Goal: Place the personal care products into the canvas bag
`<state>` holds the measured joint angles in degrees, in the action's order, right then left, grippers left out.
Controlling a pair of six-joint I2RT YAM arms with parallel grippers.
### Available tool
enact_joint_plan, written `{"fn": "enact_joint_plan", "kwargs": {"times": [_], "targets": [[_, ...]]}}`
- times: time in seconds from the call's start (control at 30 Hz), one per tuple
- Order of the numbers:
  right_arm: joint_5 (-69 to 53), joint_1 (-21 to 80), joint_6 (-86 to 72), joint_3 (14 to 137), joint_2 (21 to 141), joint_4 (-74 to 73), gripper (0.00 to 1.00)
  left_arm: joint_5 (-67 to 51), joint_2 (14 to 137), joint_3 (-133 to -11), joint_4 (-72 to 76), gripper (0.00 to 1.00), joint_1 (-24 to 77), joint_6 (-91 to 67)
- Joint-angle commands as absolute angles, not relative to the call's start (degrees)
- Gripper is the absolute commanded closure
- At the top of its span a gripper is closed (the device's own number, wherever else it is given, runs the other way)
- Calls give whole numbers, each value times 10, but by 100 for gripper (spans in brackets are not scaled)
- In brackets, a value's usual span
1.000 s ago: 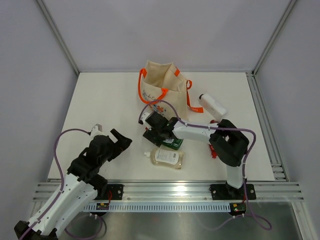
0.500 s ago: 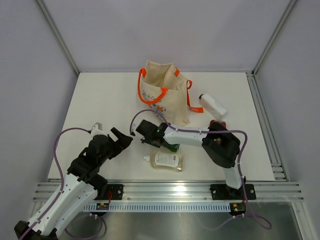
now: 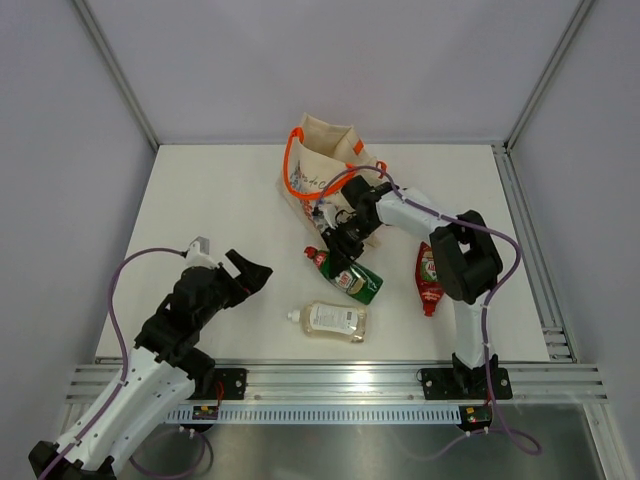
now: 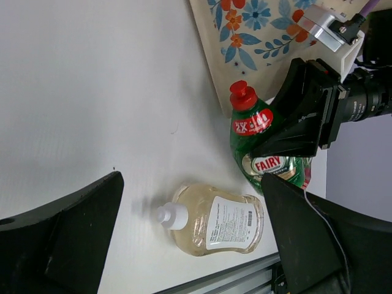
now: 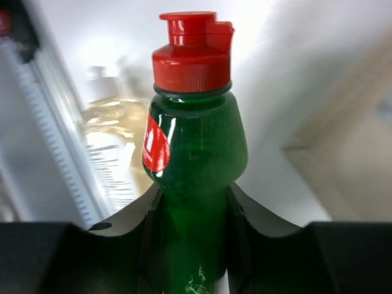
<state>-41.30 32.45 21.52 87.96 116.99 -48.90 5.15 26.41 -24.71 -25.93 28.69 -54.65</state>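
Tabletop (image 3: pixel 220 200): canvas bag (image 3: pixel 322 172) stands far centre. Right jaws clamped on green bottle (image 3: pixel 352 279) (red cap pointing left), just near of the bag. Left jaws wide, holding nothing, near-left. Clear-beige bottle (image 3: pixel 335 320) lies nearer, red bottle (image 3: pixel 429 280) at right.

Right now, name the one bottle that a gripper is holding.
The green bottle with the red cap: the right gripper is shut on its body. The clear-beige bottle and the red bottle lie free on the table.
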Motion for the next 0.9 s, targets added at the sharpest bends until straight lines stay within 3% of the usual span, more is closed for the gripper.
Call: {"fn": "enact_joint_plan", "kwargs": {"times": [0.0,0.23,0.47,0.8,0.87], "targets": [[-624,345,229,900,1102,-531,100,13,269,-246,-190,1,287,-508],[-685,345,226,983,1034,-560,100,-13,269,-262,-182,1,288,-437],[-625,316,101,1103,1000,-473,100,-37,277,-276,-174,1,287,-376],[-430,207,-46,1516,1220,-383,100,-105,352,-301,-176,1,288,-332],[-405,201,-61,1533,1249,-344,100,-114,364,-307,-178,1,288,-332]]}}
